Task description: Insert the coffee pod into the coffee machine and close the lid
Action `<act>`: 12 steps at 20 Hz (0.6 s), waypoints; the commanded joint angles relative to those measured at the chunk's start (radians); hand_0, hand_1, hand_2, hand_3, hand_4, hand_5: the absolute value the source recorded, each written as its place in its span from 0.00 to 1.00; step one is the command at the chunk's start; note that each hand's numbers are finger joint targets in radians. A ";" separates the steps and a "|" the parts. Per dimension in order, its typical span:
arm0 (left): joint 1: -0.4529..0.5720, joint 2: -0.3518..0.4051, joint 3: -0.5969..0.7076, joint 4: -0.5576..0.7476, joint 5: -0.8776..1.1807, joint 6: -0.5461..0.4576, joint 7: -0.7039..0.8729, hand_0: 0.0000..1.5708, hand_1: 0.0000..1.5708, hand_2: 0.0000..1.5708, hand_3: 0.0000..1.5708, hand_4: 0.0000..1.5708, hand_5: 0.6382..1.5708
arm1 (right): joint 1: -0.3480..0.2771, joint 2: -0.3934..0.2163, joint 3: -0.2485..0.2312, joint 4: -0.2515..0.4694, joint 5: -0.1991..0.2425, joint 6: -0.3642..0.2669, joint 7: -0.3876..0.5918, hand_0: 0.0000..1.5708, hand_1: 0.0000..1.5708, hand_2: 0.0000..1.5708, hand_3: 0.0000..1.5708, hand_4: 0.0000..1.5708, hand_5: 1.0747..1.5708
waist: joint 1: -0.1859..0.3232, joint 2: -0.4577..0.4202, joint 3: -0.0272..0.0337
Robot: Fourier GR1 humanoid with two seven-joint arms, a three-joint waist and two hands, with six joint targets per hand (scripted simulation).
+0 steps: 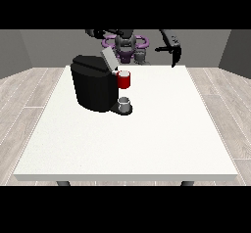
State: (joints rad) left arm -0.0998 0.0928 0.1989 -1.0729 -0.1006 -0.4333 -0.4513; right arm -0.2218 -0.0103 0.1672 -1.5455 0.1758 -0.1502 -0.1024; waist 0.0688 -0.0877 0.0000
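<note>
A black coffee machine (93, 87) is sitting on the white table (147, 139), left of centre and toward the far half. Its grey lid (108, 58) is standing tilted up and open over the top of the machine. A red holder (124, 80) is sticking out from the machine's front at the right, and a pale round top is showing in it, which is looking like the coffee pod (124, 73), though I cannot tell for sure that it is the pod or how deep it is sitting. Below it, a small grey cup (124, 103) is resting on the machine's black base, just beside the body.

The robot (125, 43) is standing behind the far edge of the table, small at the view's top, with purple rings around its torso. The hand at the view's right (175, 51) is hanging in the air over the far right part of the table, well apart from the machine, fingers pointing down and looking straight and relaxed, holding nothing. The hand at the view's left (96, 33) is hovering above and behind the machine, near the raised lid but not clearly touching it; it is dark against the back and I cannot tell whether its fingers are spread or closed.
</note>
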 commanded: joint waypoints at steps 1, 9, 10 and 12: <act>0.015 -0.012 -0.042 -0.074 -0.013 0.009 0.007 0.00 0.00 0.00 0.00 0.18 1.00 | -0.110 -0.008 -0.062 0.082 0.043 -0.038 0.010 0.00 0.00 0.00 0.00 0.12 1.00 | 0.048 0.058 0.0002; 0.027 0.019 -0.011 -0.086 0.043 0.009 -0.019 0.00 0.00 0.00 0.00 0.19 1.00 | -0.199 -0.026 -0.135 0.154 -0.011 -0.001 0.026 0.00 0.00 0.00 0.00 0.25 1.00 | 0.010 0.094 0.0000; 0.042 0.024 -0.025 -0.134 0.045 -0.012 -0.006 0.00 0.00 0.00 0.00 0.20 1.00 | -0.247 -0.035 -0.166 0.204 -0.003 -0.024 0.032 0.00 0.00 0.00 0.00 0.26 1.00 | 0.050 0.101 0.0001; -0.010 0.046 0.014 -0.065 0.061 0.005 -0.036 0.00 0.00 0.00 0.00 0.23 1.00 | -0.227 -0.007 -0.137 0.226 0.029 -0.055 -0.026 0.00 0.00 0.00 0.00 0.23 1.00 | 0.013 0.134 -0.0001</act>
State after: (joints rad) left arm -0.0836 0.1115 0.1841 -1.1698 -0.0614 -0.4310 -0.4609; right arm -0.4197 -0.0298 0.0376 -1.3652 0.1866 -0.1863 -0.1087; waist 0.1015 0.0201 0.0000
